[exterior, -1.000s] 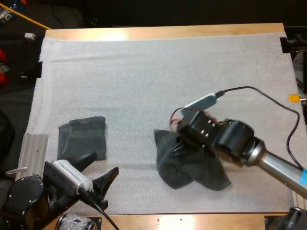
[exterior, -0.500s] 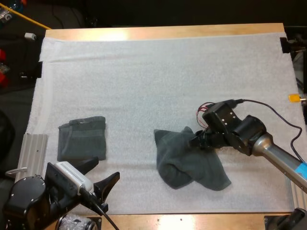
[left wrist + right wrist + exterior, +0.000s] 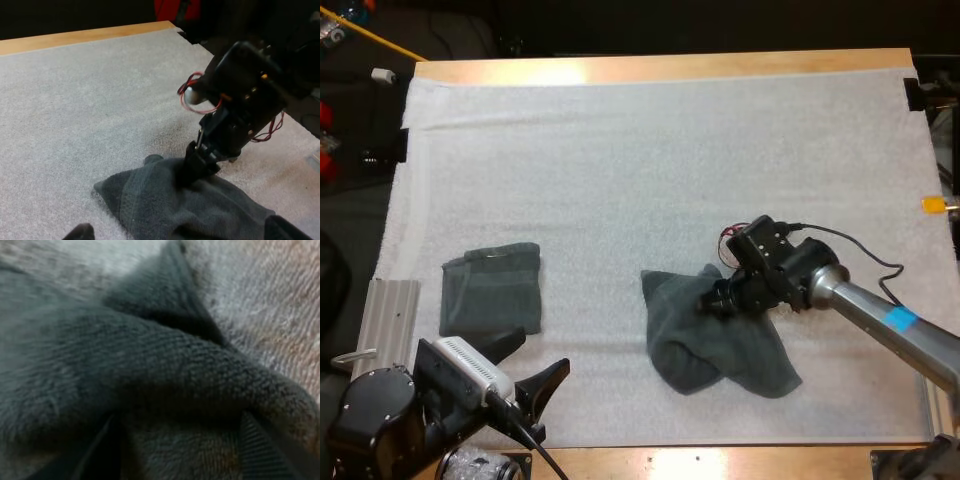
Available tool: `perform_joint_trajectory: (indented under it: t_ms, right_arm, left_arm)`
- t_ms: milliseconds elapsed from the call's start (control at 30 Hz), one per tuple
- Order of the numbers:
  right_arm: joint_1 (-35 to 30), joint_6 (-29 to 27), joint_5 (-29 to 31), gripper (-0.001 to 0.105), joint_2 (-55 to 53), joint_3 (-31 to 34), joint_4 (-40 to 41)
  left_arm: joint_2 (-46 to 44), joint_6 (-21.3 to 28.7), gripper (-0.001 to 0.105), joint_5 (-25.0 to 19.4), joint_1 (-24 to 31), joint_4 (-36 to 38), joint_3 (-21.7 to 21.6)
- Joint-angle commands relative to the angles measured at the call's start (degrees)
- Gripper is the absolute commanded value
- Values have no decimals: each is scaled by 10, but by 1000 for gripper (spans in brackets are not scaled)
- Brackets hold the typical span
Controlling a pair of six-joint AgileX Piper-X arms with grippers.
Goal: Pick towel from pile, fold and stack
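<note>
The right jaws stand apart astride a ridge of the crumpled towel — poised, I'd guess, to pinch it — while the left jaws (also apart) hang idle.

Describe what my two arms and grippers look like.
Left arm: bulky black joints, a white ribbed block on top, left gripper with two pointed black fingers. Right arm: smooth silver tube with a blue tape band, rounded black wrist, black right gripper.

Bright even light, glare on the table's far edge.
</note>
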Motion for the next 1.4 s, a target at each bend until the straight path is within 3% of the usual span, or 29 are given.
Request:
perform_joint_trajectory:
  t_ms: [0, 100, 333, 600, 900, 1067, 1367]
  right_arm:
    - [0, 4, -10, 51, 6, 0, -7]
    - [0, 13, -10, 46, 24, 0, -14]
    - [0, 16, -3, 1, 38, 0, -25]
    - [0, 14, 53, 0, 38, -30, -32]
    - [0, -17, 207, 0, 38, -117, -32]
    - [-5, -66, 299, 0, 38, -151, -42]
    - [-46, -177, 350, 0, 38, -163, -43]
  left_arm:
    - [2, -5, 65, 4, -2, 1, -1]
    - [2, -5, 65, 4, -2, 1, -1]
    - [2, -5, 65, 4, -2, 1, -1]
    - [2, -5, 65, 4, -2, 0, -1]
    - [2, -5, 65, 4, -2, 0, -1]
    - [2, -5, 65, 4, -2, 0, -1]
    - [2, -5, 65, 4, -2, 0, -1]
